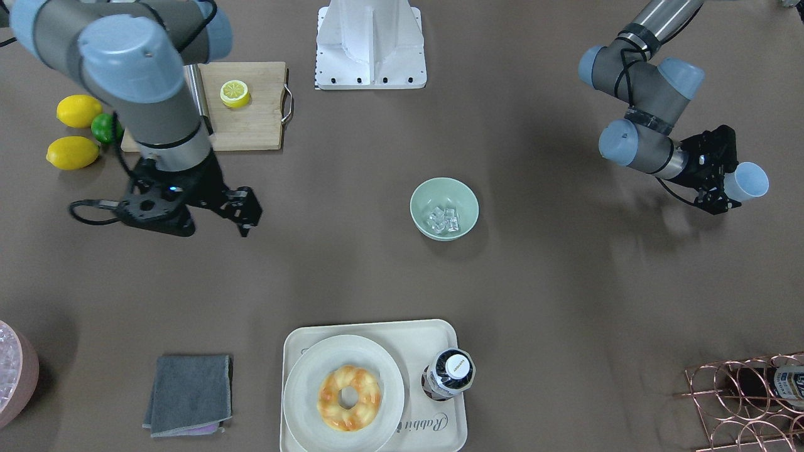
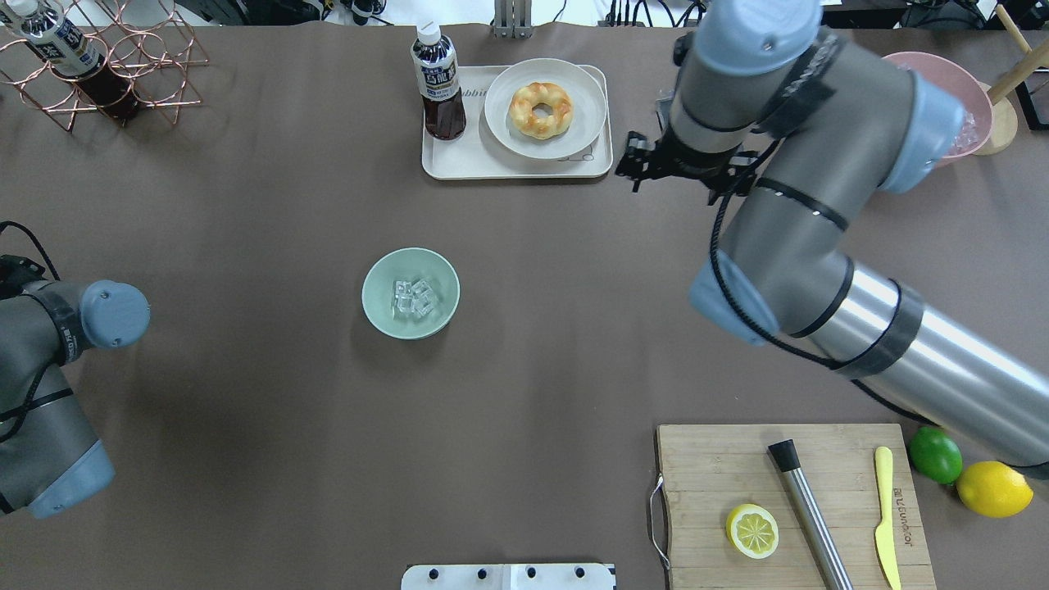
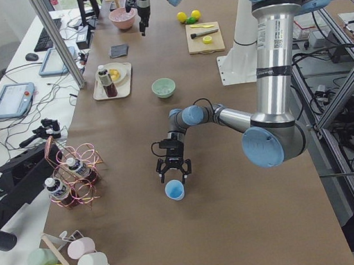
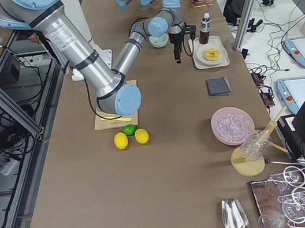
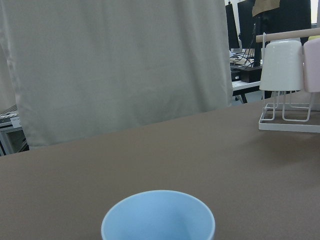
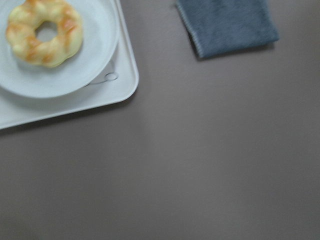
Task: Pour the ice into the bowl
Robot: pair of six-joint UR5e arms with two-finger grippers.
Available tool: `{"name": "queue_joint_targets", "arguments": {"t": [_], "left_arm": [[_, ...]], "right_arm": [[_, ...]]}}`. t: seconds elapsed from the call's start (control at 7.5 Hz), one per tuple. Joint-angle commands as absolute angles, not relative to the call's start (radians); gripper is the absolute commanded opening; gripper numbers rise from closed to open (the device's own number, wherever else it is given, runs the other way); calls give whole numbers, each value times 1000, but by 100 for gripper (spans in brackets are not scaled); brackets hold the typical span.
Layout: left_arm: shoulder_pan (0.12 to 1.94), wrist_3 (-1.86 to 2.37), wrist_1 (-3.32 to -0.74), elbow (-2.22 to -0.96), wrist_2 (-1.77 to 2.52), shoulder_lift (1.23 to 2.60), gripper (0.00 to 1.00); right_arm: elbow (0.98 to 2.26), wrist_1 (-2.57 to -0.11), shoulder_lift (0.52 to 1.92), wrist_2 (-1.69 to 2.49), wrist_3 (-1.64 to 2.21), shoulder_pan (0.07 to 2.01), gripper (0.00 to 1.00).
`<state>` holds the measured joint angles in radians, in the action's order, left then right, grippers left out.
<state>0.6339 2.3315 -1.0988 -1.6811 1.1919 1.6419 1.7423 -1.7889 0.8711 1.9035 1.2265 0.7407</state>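
Note:
The pale mint-green bowl point(image 1: 463, 189) stands upright near the table's middle, and it also shows in the overhead view point(image 2: 375, 279). A few clear ice cubes point(image 1: 443, 219) lie inside it, seen from overhead too point(image 2: 412, 298). My left gripper point(image 1: 728, 186) is far off to the bowl's side, low over the table. It is wide open at a light blue cup point(image 1: 751, 181), whose rim fills the bottom of the left wrist view point(image 5: 158, 216). My right gripper point(image 1: 245, 220) hangs empty beyond the bowl's other side, near the tray, its fingers wide open.
A cream tray point(image 2: 436, 160) holds a plate with a doughnut point(image 2: 540, 108) and a bottle point(image 2: 439, 82). A grey cloth point(image 1: 188, 394) lies nearby. A cutting board point(image 2: 713, 467) carries a lemon half, a steel rod and a knife. Lemons and a lime point(image 1: 107, 127), a pink ice tub point(image 2: 955, 98) and a wire rack point(image 2: 98, 57) sit at the edges.

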Motion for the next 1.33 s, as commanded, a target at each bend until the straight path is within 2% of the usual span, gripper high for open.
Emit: {"name": "queue_joint_targets", "arguments": {"t": [0.0, 0.4, 0.67, 0.93, 1.2], "left_arm": [[635, 2310, -1072, -1861, 1192, 1510, 97], [662, 2145, -1068, -1963, 1195, 1496, 97], [812, 1894, -1133, -1985, 1206, 1512, 97], [1016, 1536, -1357, -1942, 1301, 1503, 97], [1222, 1178, -1605, -1768, 1481, 1511, 97]], "right_arm": [[1613, -1787, 683, 1762, 1385, 556, 99], [1461, -1752, 549, 1672, 1443, 447, 99], [1346, -1654, 516, 1657, 1443, 416, 99], [1269, -1571, 514, 1654, 1443, 414, 99], [1226, -1536, 515, 1634, 1440, 422, 99]]}}
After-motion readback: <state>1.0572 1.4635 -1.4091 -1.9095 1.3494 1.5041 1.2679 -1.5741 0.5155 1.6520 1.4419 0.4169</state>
